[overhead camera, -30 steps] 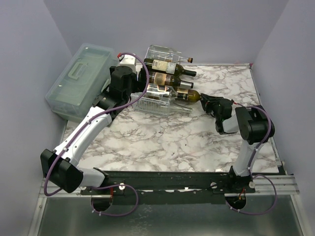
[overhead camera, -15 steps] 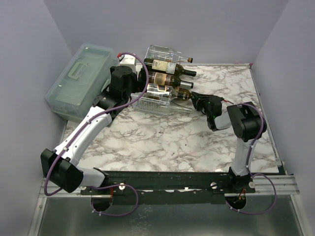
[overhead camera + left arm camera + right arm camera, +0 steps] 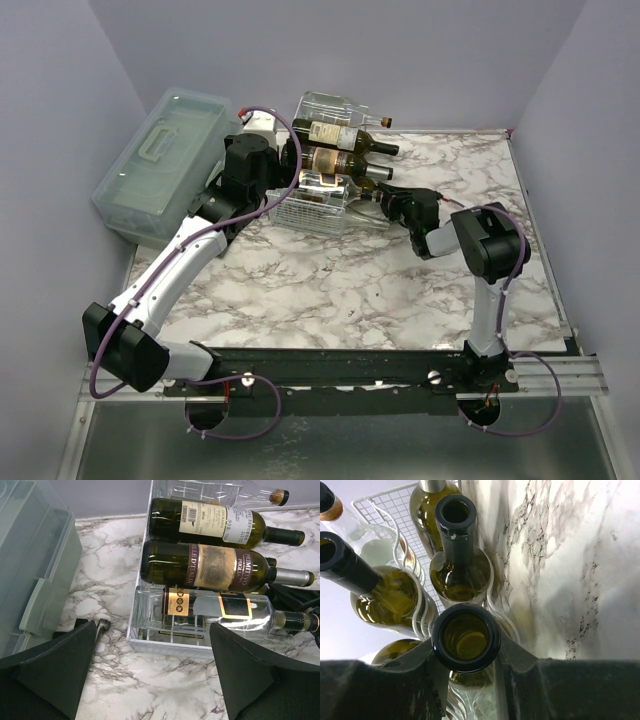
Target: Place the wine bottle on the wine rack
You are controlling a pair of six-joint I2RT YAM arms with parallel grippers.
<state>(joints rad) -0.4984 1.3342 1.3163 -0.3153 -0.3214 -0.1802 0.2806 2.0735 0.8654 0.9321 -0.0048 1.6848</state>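
The wine rack (image 3: 318, 208) of clear plastic and white wire stands at the back centre and holds several lying bottles. My right gripper (image 3: 398, 206) is at its right end, shut on the neck of an olive-green wine bottle (image 3: 367, 196) whose body lies low in the rack. In the right wrist view the fingers (image 3: 395, 675) pinch just below the bottle's open mouth (image 3: 466, 637). My left gripper (image 3: 155, 680) is open and empty above the table, just left of the rack (image 3: 170, 642). A clear gold-labelled bottle (image 3: 215, 610) lies nearest it.
A translucent pale-green lidded box (image 3: 165, 160) stands at the back left, close beside my left arm; it also shows in the left wrist view (image 3: 30, 570). Purple walls close in the back and both sides. Marble table (image 3: 330, 280) lies in front of the rack.
My right gripper has moved left toward the rack with the olive-green bottle, sliding its body further into the rack. The left arm has not moved.
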